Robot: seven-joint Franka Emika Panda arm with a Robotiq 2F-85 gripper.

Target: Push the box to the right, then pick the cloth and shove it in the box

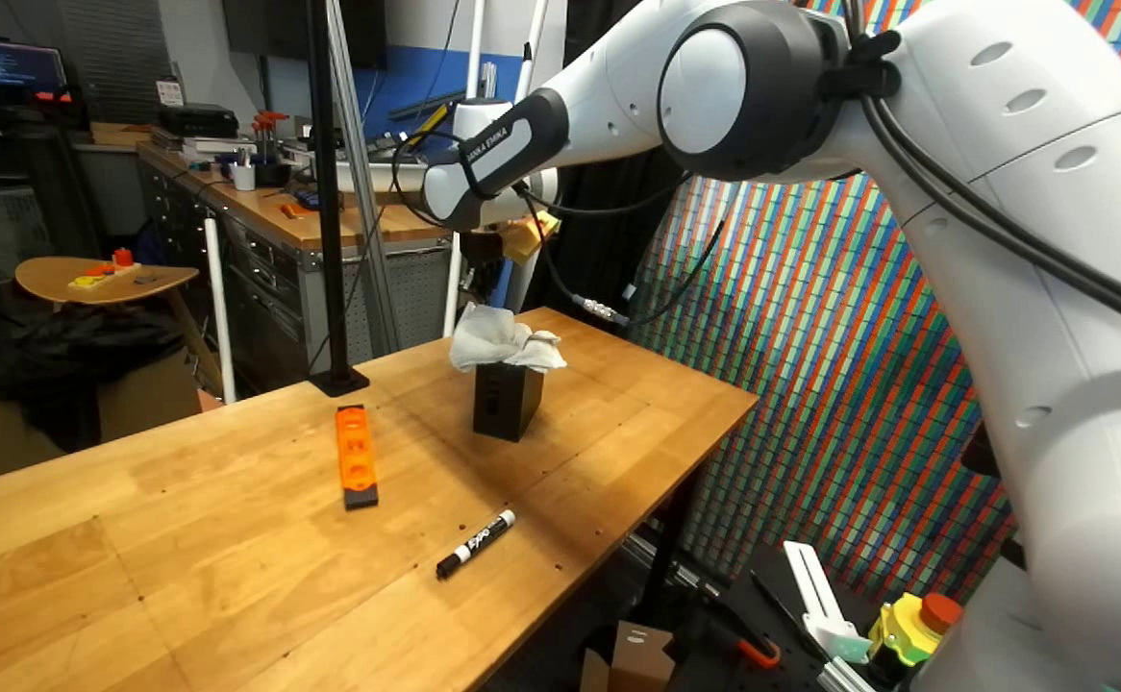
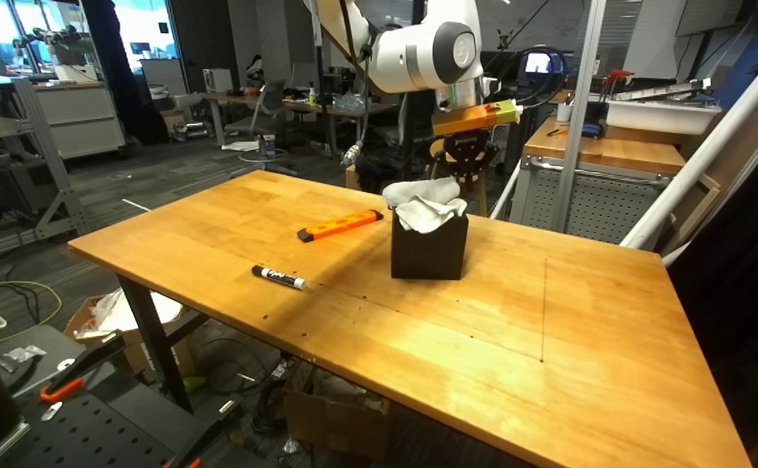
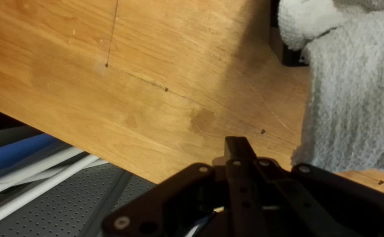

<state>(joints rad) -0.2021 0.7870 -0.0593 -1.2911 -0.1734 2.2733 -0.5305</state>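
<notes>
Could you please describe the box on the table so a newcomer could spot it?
On the wooden table, find the crumpled pale cloth. The box stands under it, black and upright, far taller than the orange level and marker lying nearby.

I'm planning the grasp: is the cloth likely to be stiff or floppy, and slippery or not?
The cloth is probably floppy: part of it droops over the side of the box. It seems unlikely to slip, given the coarse, nubbly texture in the wrist view. Pinched at one fold, the rest may dangle, since it lies loosely bunched.
</notes>
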